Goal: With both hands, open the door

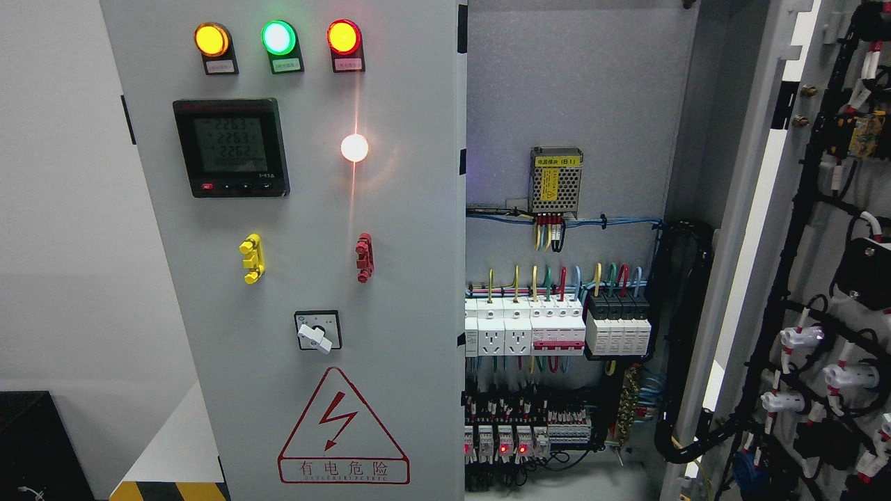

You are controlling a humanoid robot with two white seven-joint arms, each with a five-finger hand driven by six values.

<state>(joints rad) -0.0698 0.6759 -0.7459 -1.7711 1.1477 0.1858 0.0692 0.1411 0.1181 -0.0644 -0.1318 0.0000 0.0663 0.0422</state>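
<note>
Neither robot hand is showing up in frame, so can't tell what the fingers are doing. The right door (800, 278) is hanging wide open at the right edge, wiring facing in. The left door (299, 278) is sitting closed, lamps (277, 37) glowing upper left.

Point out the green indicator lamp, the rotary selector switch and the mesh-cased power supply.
green indicator lamp (278, 37), head view, centre of its lens
rotary selector switch (314, 338), head view, white knob
mesh-cased power supply (555, 182), head view, perforated front
</note>
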